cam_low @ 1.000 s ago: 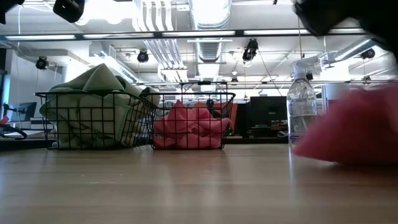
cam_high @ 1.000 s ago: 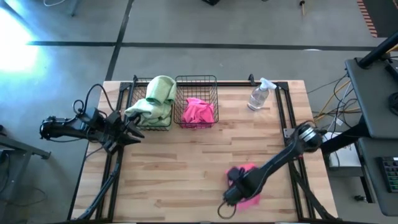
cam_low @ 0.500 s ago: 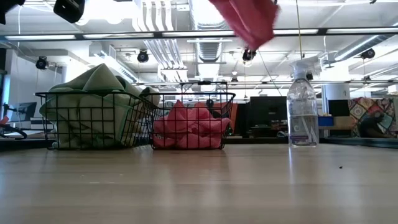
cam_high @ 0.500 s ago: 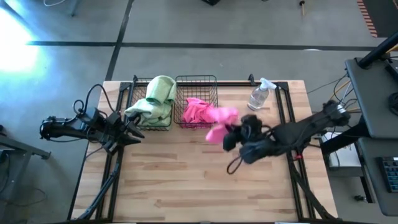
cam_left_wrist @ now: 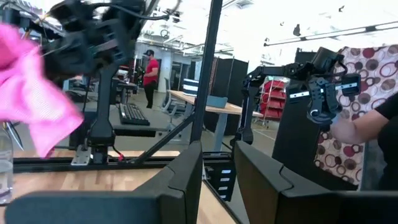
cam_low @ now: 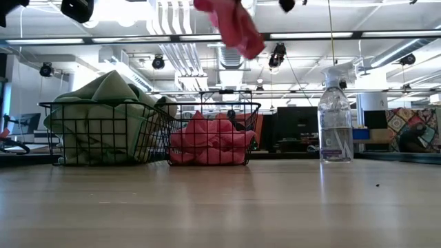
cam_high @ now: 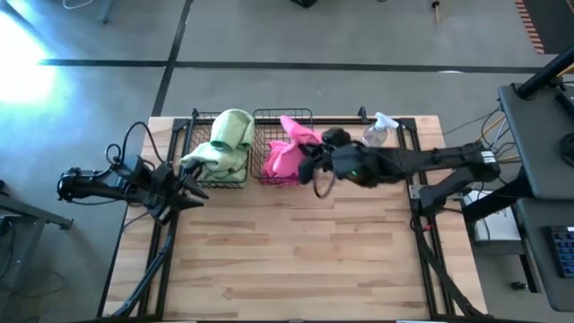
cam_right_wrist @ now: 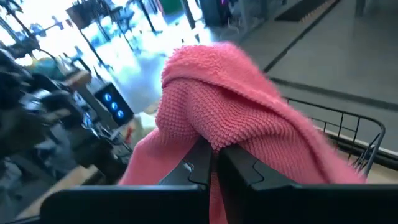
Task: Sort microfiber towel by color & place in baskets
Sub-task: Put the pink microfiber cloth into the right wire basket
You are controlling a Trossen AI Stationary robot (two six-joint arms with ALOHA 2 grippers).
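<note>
Pale plank worktop (cam_high: 296,260). Two black wire-grid baskets (cam_high: 283,148): crumpled green towels (cam_high: 224,144) in left, pink in right. Right end effector (cam_high: 309,154) clamped on waffle-weave pink towel (cam_right_wrist: 230,124) above right basket; weave visible in right wrist view only. Left end effector (cam_high: 199,188) narrowly parted, idle at worktop's left edge.

Bright, even overhead lighting from ceiling strip lights (cam_low: 227,14); glare on the floor (cam_high: 22,54); the pink towel (cam_low: 231,24) motion-blurred.
</note>
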